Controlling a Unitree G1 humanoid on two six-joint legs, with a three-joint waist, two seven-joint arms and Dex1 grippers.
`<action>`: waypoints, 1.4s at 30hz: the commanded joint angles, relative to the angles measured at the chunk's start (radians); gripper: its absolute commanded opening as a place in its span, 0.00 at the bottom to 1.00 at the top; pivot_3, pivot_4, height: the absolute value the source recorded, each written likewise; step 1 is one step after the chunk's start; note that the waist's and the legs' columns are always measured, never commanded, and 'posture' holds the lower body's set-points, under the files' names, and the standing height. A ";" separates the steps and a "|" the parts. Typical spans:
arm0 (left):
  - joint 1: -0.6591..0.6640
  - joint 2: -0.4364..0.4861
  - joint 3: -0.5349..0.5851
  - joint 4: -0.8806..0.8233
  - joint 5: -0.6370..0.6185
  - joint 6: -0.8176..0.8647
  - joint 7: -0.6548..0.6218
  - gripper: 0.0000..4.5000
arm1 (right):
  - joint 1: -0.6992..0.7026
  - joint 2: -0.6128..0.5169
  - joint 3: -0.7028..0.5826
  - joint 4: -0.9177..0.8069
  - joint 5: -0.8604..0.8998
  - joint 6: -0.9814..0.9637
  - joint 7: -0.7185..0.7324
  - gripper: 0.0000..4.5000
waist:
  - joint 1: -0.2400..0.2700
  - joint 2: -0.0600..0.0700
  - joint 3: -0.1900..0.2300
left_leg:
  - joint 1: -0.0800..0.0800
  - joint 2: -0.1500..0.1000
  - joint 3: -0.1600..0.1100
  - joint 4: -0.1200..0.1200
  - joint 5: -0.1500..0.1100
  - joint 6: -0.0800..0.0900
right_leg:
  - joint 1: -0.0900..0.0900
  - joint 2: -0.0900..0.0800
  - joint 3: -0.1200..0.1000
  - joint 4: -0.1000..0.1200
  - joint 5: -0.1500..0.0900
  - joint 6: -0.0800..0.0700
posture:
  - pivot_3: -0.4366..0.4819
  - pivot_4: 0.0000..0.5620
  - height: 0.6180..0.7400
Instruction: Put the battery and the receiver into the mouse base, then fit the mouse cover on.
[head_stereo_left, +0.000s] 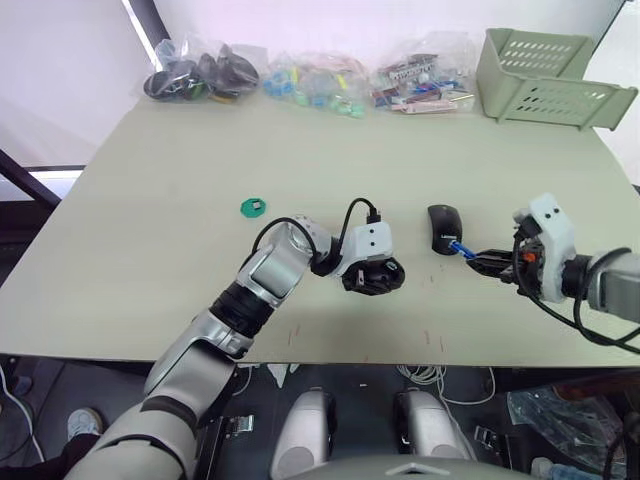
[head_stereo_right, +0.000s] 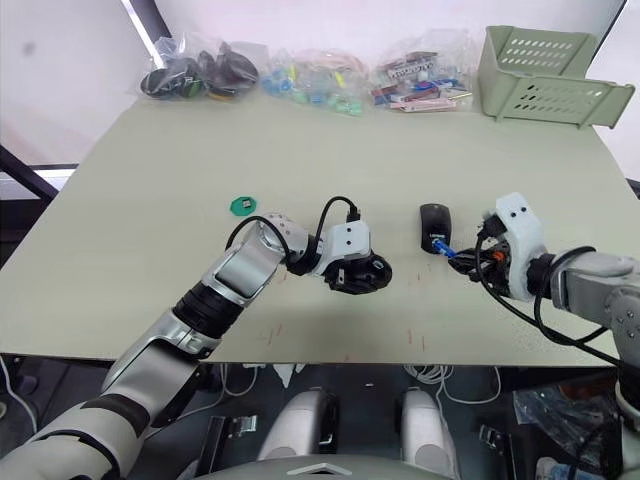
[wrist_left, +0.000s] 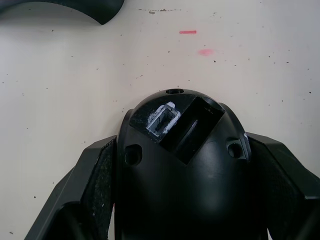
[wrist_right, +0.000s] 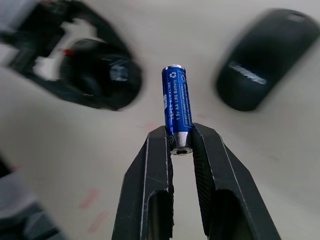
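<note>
Near the centre of the head views, slightly below the middle, the left gripper (head_stereo_left: 372, 272) holds the mouse base (head_stereo_left: 378, 277) on the pale desk (head_stereo_left: 180, 180). In the left wrist view its two black fingers (wrist_left: 87, 185) press against either side of the mouse base (wrist_left: 180, 170), whose open compartment faces the camera. The receiver (wrist_left: 162, 120), a small whitish rectangular piece, sits in a slot beside the empty battery bay.

At the right of the frame the right gripper (head_stereo_left: 478, 259) has its fingers closed narrowly on one end of the battery (head_stereo_left: 459, 248). In the right wrist view the blue battery (wrist_right: 176, 107) stands out beyond the fingertips (wrist_right: 161, 142), gripped at its lower metal end. The battery's free end lies just beside the mouse cover (head_stereo_left: 444, 228), a smooth black shell resting on the desk right of centre; whether they touch cannot be told.

A green round disc (head_stereo_left: 253, 208) lies left of centre, well apart from both grippers. Along the top edge of the frame sit clear bags of parts (head_stereo_left: 315, 80), and a pale green basket (head_stereo_left: 545, 75) occupies the upper right corner.
</note>
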 joint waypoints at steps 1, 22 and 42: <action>0.013 -0.003 -0.036 0.015 0.029 0.009 -0.003 0.70 | -0.035 0.030 0.049 0.000 0.040 0.027 -0.042 0.01 | 0.002 0.000 0.000 | 0.000 0.000 0.000 0.000 0.000 0.000 | 0.000 0.000 -0.001 0.000 0.000 0.000 | 0.48 0.27 1.00; 0.027 -0.001 -0.046 -0.004 0.029 0.021 -0.015 0.70 | -0.161 0.200 0.337 0.220 -0.079 0.027 -0.189 0.01 | -0.003 0.000 0.000 | -0.001 0.000 0.001 -0.001 0.000 0.000 | -0.001 0.000 -0.001 0.000 0.000 0.001 | 0.48 0.27 1.00; 0.034 -0.009 -0.042 -0.027 0.026 0.055 -0.008 0.70 | -0.064 0.101 0.286 0.047 -0.116 -0.183 -0.045 0.63 | -0.002 -0.001 -0.001 | -0.002 -0.001 0.000 -0.004 0.000 0.001 | -0.001 -0.001 -0.001 -0.005 0.000 0.001 | 0.48 0.27 1.00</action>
